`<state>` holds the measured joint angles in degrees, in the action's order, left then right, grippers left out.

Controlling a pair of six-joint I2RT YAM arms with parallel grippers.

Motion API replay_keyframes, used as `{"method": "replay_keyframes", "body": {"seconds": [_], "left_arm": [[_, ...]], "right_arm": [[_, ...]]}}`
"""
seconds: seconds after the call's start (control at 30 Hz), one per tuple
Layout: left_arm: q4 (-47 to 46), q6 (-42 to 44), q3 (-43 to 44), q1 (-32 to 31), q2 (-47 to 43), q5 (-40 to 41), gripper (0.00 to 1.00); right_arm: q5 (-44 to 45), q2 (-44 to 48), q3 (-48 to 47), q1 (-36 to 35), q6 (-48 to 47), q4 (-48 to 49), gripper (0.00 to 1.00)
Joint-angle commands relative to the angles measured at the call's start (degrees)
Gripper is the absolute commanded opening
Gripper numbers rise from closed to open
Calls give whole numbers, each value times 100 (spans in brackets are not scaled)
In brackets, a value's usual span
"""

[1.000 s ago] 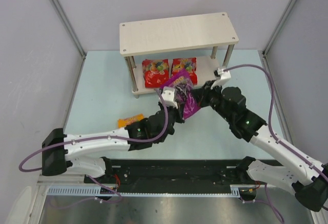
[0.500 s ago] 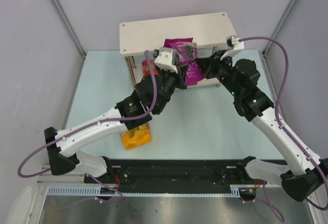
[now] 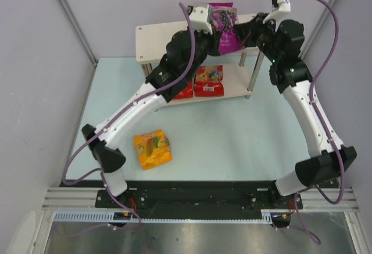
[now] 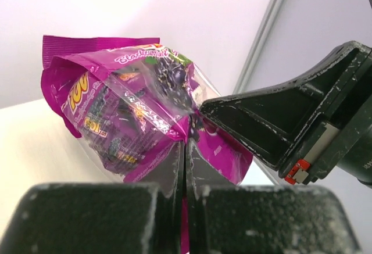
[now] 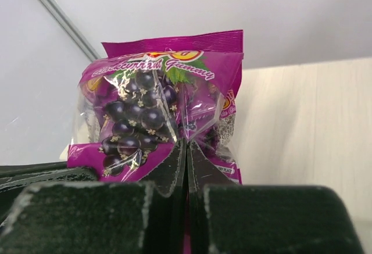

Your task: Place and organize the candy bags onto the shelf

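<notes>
**Two arms holding one bag at the shelf.** The left gripper [image 3: 216, 27] and the right gripper [image 3: 241, 33] meet above the top board of the two-tier shelf of pale wood boards on metal posts [image 3: 150, 36]. Each has its fingers pressed nearly together on the lower film of the same glossy purple plastic candy bag printed with dark berries [image 3: 224, 14]. The left gripper takes it from the left and the right gripper from the right.

The purple bag stands upright with its crimped top seam uppermost. Both wrist views show the pinched fold (left [image 4: 185, 175], right [image 5: 187, 164]). Whether the bag's lower edge touches the board cannot be told.

**Contents of the shelf.** The lower tier holds two glossy red candy bags with fruit pictures, lying flat side by side. One is in full view [image 3: 209, 80]. The other [image 3: 185, 92] is partly hidden by the left arm.

**Off the shelf.** A glossy orange-yellow candy bag [image 3: 152, 149] lies flat on the pale blue-green table [image 3: 244, 143], near the left arm's base and well apart from the shelf.
</notes>
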<state>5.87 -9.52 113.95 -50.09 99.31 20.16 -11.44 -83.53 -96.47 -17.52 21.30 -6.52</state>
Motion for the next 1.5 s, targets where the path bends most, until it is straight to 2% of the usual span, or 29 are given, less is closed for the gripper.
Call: {"method": "replay_keyframes", "body": {"seconds": [0.0,0.07,0.2,0.53,0.83,1.3,1.47], "left_arm": [[247,-59,1470,385,720,-776,0],[432,-94,2077,543,1168,-917,0],[319,-208,2333,780,1538,-1154,0],[-77,-542,2061,1141,1847,-1418,0],[-139,-604,2052,1203,2013,-1498,0],[-560,-762,1025,1387,1662,-1384,0],[-569,-780,936,1458,1566,-1384,0]], "right_arm": [[-833,-628,-1136,353,102,29,0],[-1043,-1005,-1601,512,155,-33,0],[-1351,-1543,-2244,802,252,-261,0],[-1668,-2150,-2579,1040,331,-306,0],[-1853,-2519,-2957,1128,375,-446,0],[-1906,-2511,-2667,1145,340,-429,0],[-1958,-2563,-2667,1145,357,-429,0]]}}
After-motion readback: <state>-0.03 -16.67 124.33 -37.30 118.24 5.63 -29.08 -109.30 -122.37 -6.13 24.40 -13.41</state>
